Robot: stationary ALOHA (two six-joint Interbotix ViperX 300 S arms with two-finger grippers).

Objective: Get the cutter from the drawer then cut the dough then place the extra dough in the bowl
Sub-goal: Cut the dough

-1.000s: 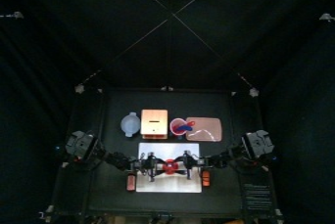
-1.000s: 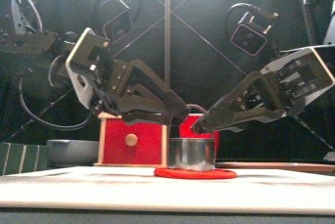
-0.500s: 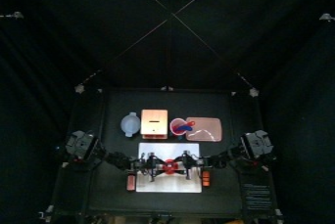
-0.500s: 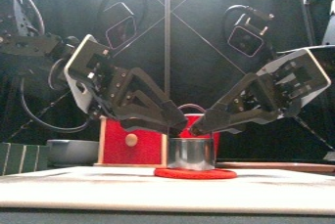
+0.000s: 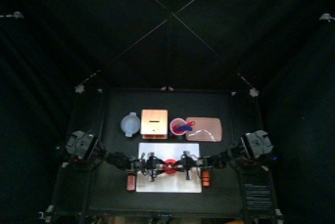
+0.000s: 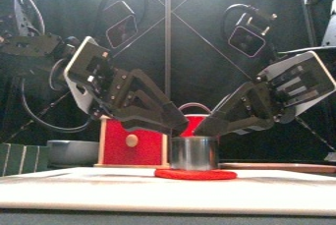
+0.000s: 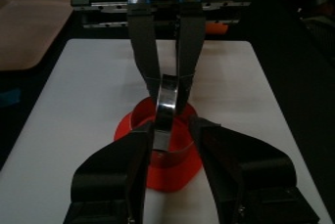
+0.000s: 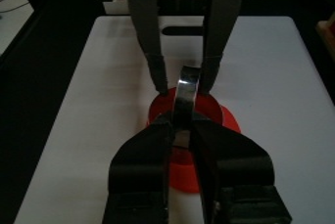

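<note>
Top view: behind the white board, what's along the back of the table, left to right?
blue-grey bowl → wooden box → pink cup with blue and red utensils in it → pink tray.

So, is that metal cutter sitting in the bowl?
No, the cutter stands on the red dough on the white board.
</note>
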